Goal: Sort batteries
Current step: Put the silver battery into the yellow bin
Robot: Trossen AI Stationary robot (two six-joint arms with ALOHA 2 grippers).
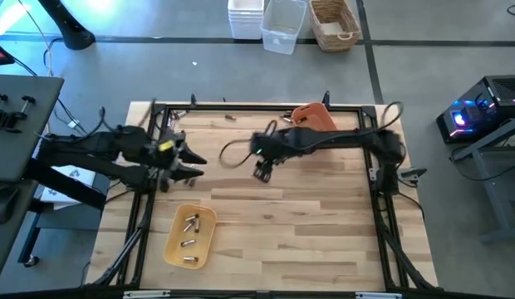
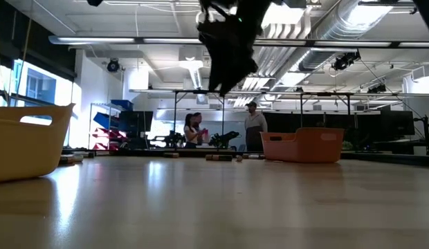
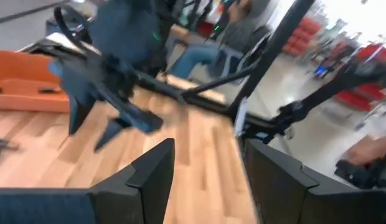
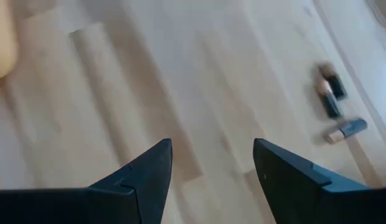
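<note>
Several batteries [image 1: 189,235] lie in the yellow tray [image 1: 173,249] near the table's near-left. A few more batteries [image 1: 228,118] lie loose along the far edge, and three batteries [image 4: 330,93] show in the right wrist view on bare wood. My right gripper [image 1: 262,173] hangs open above the table's middle [image 4: 211,143], holding nothing; it also shows high over the table in the low view [image 2: 225,86]. My left gripper [image 1: 195,164] is open at the left side, pointing toward the right arm [image 3: 208,146], with nothing between its fingers.
An orange tray [image 1: 314,116] stands at the far edge, right of centre [image 2: 304,145]. The yellow tray [image 2: 28,138] is near the low camera. A black cable [image 1: 232,154] loops off the right arm. Bare wood lies across the middle and near right. People stand in the room beyond.
</note>
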